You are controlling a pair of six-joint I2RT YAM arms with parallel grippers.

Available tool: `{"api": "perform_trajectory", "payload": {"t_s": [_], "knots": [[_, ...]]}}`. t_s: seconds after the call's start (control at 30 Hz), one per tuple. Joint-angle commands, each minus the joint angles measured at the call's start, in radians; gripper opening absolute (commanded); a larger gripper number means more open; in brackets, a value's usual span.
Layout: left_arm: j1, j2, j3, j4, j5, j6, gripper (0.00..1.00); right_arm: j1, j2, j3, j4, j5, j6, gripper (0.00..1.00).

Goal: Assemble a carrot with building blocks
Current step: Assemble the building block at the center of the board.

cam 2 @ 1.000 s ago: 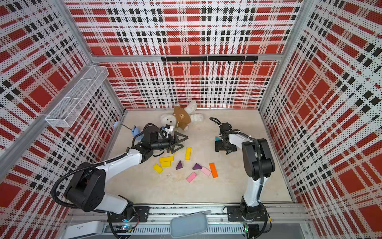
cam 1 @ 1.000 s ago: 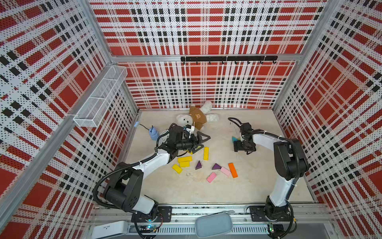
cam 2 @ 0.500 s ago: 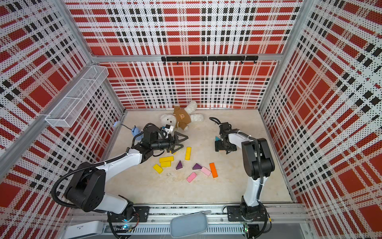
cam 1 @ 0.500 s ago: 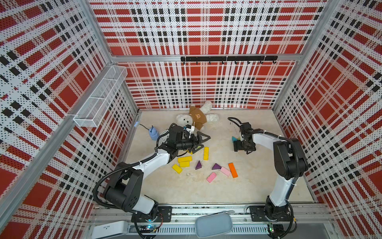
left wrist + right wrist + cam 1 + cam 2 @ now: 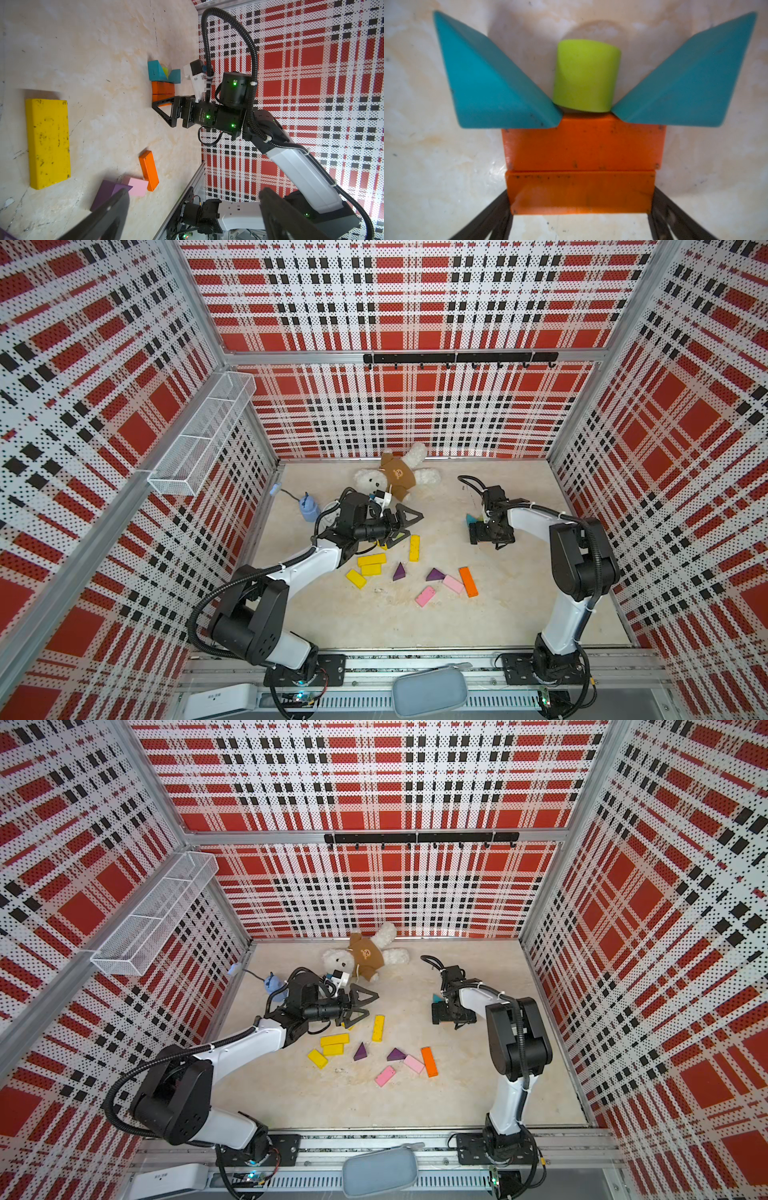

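Part-built carrot lies on the desk (image 5: pixel 374 626), right of centre in both top views. It is mostly hidden there under the right gripper (image 5: pixel 478 534); only a corner of one teal triangle (image 5: pixel 471 518) shows. The right wrist view gives it whole. Two orange flat blocks sit long edge to long edge: the nearer orange block (image 5: pixel 581 193) low in the frame, the farther orange block (image 5: pixel 583 145) just above it and slightly wider. At centre frame a lime-green cylinder (image 5: pixel 586 76) sits at the farther block's upper edge. Two teal triangles (image 5: pixel 492 83) flare from that same edge toward the upper left and upper right, inner corners closing on the cylinder's base like leaves. Orange faces are scuffed, with dark specks; the view is soft with blur. The fingers (image 5: pixel 492 216) of the right gripper stand wide, one at each short end of the nearer orange block, with no gap visible. Cannot tell whether they pinch it or merely flank it. The left gripper (image 5: pixel 411 524), left of centre in the top views, has its fingers spread with nothing between them. Loose pieces lie scattered at lower centre of the desk: yellow blocks (image 5: pixel 371 559), purple triangles (image 5: pixel 399 571), pink blocks (image 5: pixel 453 584), and a loose orange block (image 5: pixel 468 581).
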Motion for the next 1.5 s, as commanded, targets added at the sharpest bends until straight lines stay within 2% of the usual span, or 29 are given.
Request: {"api": "perform_trajectory", "payload": {"t_s": [0.0, 0.4, 0.77, 0.97, 1.1, 1.23, 1.33, 1.47], "knots": [[-0.007, 0.011, 0.006, 0.031, 0.017, -0.019, 0.99, 0.002, 0.006, 0.02, 0.007, 0.026, -0.013, 0.96], [-0.01, 0.011, 0.007, 0.034, 0.017, -0.017, 1.0, 0.004, -0.006, 0.015, 0.011, 0.011, -0.014, 0.98], [-0.009, 0.003, 0.024, 0.05, 0.035, 0.007, 1.0, 0.021, -0.101, 0.038, -0.042, 0.018, -0.006, 1.0], [-0.006, -0.057, 0.042, -0.015, -0.056, 0.053, 0.99, 0.086, -0.216, 0.011, -0.108, 0.051, 0.043, 1.0], [-0.029, -0.1, 0.131, -0.188, -0.206, 0.063, 0.99, 0.184, -0.296, -0.043, -0.179, 0.079, 0.1, 0.92], [-0.072, -0.076, 0.276, -0.387, -0.349, 0.12, 1.0, 0.282, -0.386, -0.135, -0.221, 0.07, 0.16, 0.85], [-0.079, -0.035, 0.335, -0.448, -0.362, 0.183, 1.0, 0.346, -0.438, -0.21, -0.227, 0.03, 0.207, 0.79], [-0.069, -0.021, 0.307, -0.435, -0.331, 0.245, 1.0, 0.402, -0.465, -0.279, -0.252, -0.002, 0.247, 0.66]]}}
